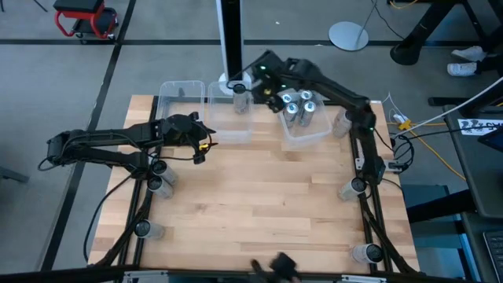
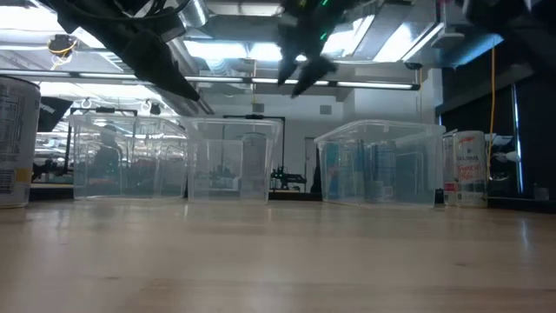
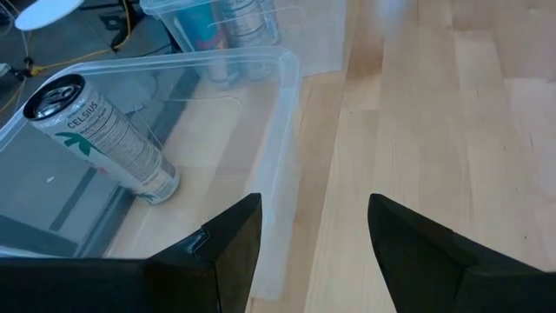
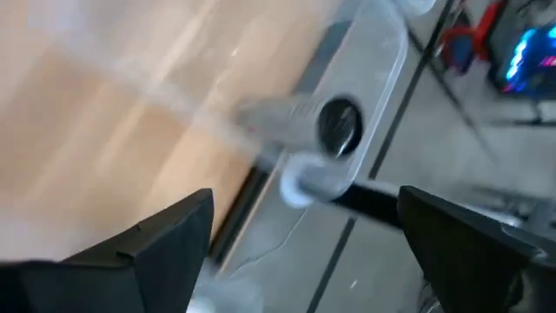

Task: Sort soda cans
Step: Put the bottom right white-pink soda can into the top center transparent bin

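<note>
**Now: both grippers empty above the bins**

Left gripper (image 1: 206, 149), fingers spread, hovers beside the middle bin (image 1: 228, 130) holding one can (image 1: 240, 97). Right gripper (image 1: 271, 100), wide apart, hangs between that bin and the right bin (image 1: 314, 135) with its cans (image 1: 299, 108).

"CELSIUS" reads down the side of the silver can (image 3: 102, 139) standing in the clear bin (image 3: 287, 122) in the left wrist view; the small print block beside the logo is too fine to read. In the low view the can (image 2: 16, 143) at the table's edge carries a panel of fine print, illegible. Nothing else is readable.
</note>
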You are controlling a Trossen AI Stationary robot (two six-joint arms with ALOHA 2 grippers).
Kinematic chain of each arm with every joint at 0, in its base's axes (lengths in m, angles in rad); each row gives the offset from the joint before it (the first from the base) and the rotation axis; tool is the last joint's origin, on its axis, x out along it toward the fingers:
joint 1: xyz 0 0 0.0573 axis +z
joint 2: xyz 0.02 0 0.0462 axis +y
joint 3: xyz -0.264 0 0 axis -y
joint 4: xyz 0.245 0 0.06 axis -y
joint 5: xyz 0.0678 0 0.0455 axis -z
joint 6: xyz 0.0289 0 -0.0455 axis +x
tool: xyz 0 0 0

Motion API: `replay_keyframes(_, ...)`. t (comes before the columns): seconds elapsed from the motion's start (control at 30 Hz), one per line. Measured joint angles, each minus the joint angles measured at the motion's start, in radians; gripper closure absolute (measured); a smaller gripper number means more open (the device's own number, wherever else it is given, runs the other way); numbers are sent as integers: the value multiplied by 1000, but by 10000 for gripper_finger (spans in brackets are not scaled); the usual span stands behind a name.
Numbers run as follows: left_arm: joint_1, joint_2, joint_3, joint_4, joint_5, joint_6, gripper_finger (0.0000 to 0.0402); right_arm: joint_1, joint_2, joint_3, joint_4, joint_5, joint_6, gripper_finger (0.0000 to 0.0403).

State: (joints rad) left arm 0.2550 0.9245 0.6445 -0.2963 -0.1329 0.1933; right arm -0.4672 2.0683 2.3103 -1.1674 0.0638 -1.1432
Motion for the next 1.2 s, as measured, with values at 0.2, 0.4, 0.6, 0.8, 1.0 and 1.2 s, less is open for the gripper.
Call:
replay_keyframes(0.2, 0, 0, 0, 2, 17, 0, 202, 2, -111, 0, -321, 169, 134, 40)
replay_keyframes(0.4, 0, -12, 0, -11, 37, 5, 202, 3, -203, -70, -394, 245, 226, 40)
replay_keyframes(0.6, -4, -128, -47, 37, 41, 0, 202, 3, -307, -213, -402, 284, 282, 40)
replay_keyframes(0.8, -7, -275, -172, 160, 52, -11, 202, 29, -407, -381, -404, 230, 343, 40)
replay_keyframes(1.0, -7, -329, -200, 228, 53, 7, 202, 151, -486, -468, -405, 137, 471, 40)
replay_keyframes(1.2, -7, -330, -200, 224, 104, 16, 202, 340, -514, -487, -404, 127, 668, 40)
